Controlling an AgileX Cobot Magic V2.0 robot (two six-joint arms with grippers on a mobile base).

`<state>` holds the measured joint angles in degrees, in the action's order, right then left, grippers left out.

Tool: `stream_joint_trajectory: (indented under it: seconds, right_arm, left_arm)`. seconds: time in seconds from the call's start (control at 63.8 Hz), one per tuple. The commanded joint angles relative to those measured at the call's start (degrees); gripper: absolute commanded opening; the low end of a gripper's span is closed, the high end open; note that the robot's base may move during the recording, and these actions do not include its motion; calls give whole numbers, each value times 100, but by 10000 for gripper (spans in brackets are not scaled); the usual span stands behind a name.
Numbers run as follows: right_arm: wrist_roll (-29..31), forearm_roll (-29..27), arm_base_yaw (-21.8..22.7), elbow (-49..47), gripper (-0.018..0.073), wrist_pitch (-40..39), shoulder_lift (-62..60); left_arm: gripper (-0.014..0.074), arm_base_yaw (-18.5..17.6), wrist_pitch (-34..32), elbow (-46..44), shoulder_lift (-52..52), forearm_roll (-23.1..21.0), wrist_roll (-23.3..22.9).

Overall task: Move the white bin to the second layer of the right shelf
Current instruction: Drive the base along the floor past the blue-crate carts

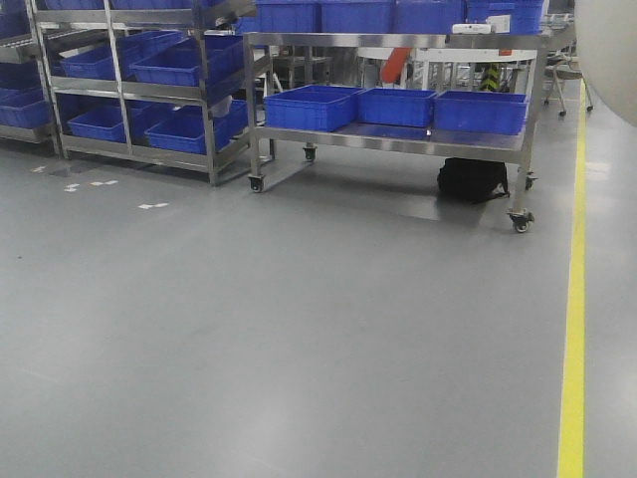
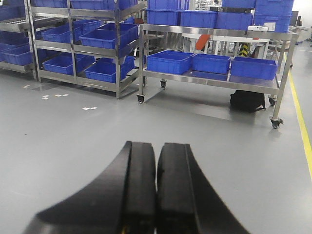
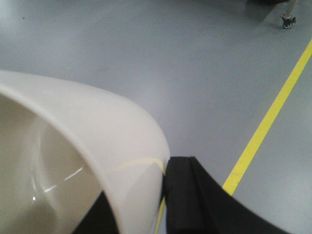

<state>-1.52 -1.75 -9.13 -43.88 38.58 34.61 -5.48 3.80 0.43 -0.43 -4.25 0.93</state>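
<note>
Right gripper (image 3: 141,181) pinches the wall of the white bin (image 3: 97,126) at its rim, with one black finger (image 3: 187,195) outside the wall and the other showing dark inside the mouth; the bin hangs over the grey floor (image 3: 146,58), and a yellow line (image 3: 265,126) runs past just beside it; in the front view only a cream edge of the bin shows, at the upper right corner. Left gripper (image 2: 155,146) is pressed together, its two pads touching, holding nothing; it points across the floor toward a wheeled steel cart (image 2: 209,77). Three blue crates (image 2: 210,62) sit side by side on the cart's lower level, and more stand on top; one black bag (image 2: 247,101) lies under the cart; a steel rack (image 2: 117,48) loaded with blue crates stands just left of it, well apart from both grippers.
</note>
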Motion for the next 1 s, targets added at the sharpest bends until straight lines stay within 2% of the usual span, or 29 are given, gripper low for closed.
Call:
stream_joint_trajectory:
  seconds: [0.0, 0.988]
  right_arm:
    - [-14, 2, 43, -171, 56, -526, 6]
    - [-14, 2, 43, -171, 56, -526, 6]
  left_arm:
    - [85, -32, -493, 211, -10, -6, -42]
    - [85, -32, -493, 211, -10, -6, -42]
